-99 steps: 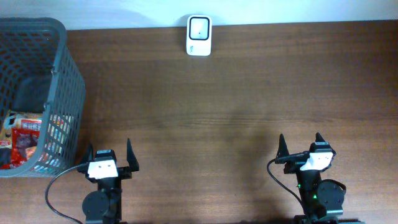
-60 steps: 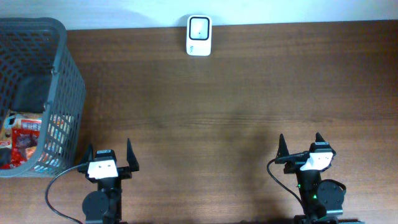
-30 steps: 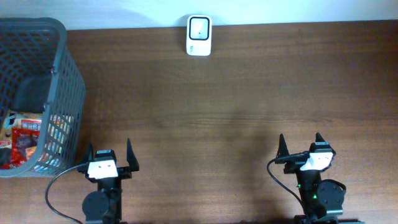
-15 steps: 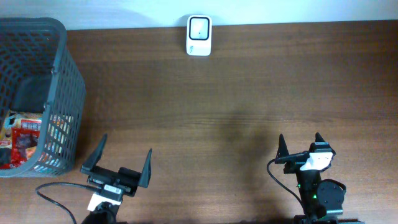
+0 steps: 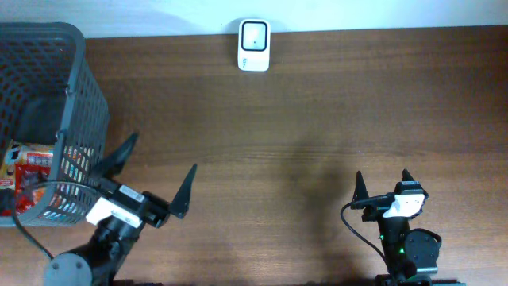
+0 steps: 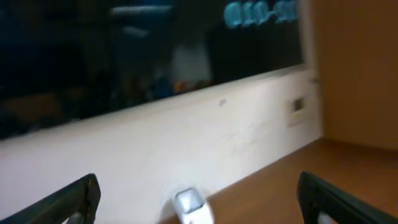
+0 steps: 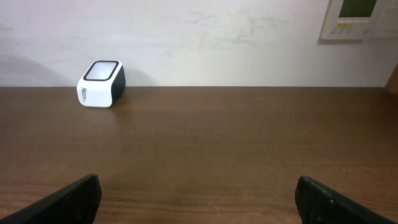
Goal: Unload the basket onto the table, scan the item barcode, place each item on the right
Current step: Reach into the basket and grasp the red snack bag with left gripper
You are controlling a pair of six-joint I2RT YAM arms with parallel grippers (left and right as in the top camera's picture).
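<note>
Along the table's left edge I'm seeing the gray mesh basket (image 5: pixel 79 95) holding the item, a red packet (image 5: pixel 32 171), which is lying low inside among other colorful wrappers with nothing gripping it. The left gripper (image 5: pixel 163 152) is hovering just beside the basket's right wall, with its fingers spread wide and empty. The right gripper (image 5: pixel 382 176) is sitting near the front edge on the right, well apart from everything, and its fingers are also spread wide and empty. The white barcode scanner (image 5: pixel 254 45) is standing at the far edge of the wooden table (image 5: pixel 317 119) against the wall, well apart from both grippers. The left wrist view is coming through blurred, showing the scanner low in frame, a pale wall and a dark window above. The right wrist view is showing the scanner far left and a wall panel (image 7: pixel 357 17) top right.
</note>
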